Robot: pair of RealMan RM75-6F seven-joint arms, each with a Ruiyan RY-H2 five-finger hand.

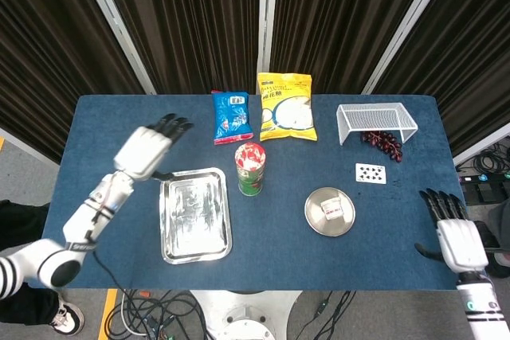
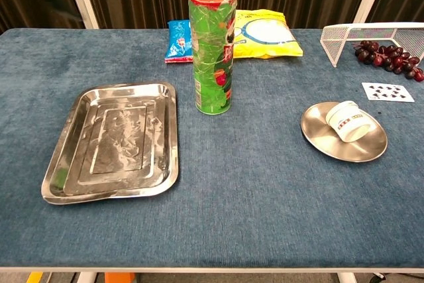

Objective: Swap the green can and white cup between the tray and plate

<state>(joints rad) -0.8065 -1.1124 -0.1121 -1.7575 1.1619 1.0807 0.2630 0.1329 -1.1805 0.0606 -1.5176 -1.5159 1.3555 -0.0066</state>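
Dark curtains back our blue table (image 1: 398,220); the tall green can (image 1: 250,170) stands at centre, just right of the emptied steel tray (image 1: 195,216); the white cup (image 1: 334,210) lies on the round metal plate (image 1: 315,220); our left hand (image 1: 146,149) and right hand (image 1: 456,232) hover spread and empty; both placements remain.

The left robot hand (image 1: 146,150) is raised over the left part of the bench (image 1: 103,117), fingers spread and holding nothing, its white arm running down to the lower left corner of the head view. The right robot hand (image 1: 456,236) sits at the lower right bench edge, fingers apart, empty.
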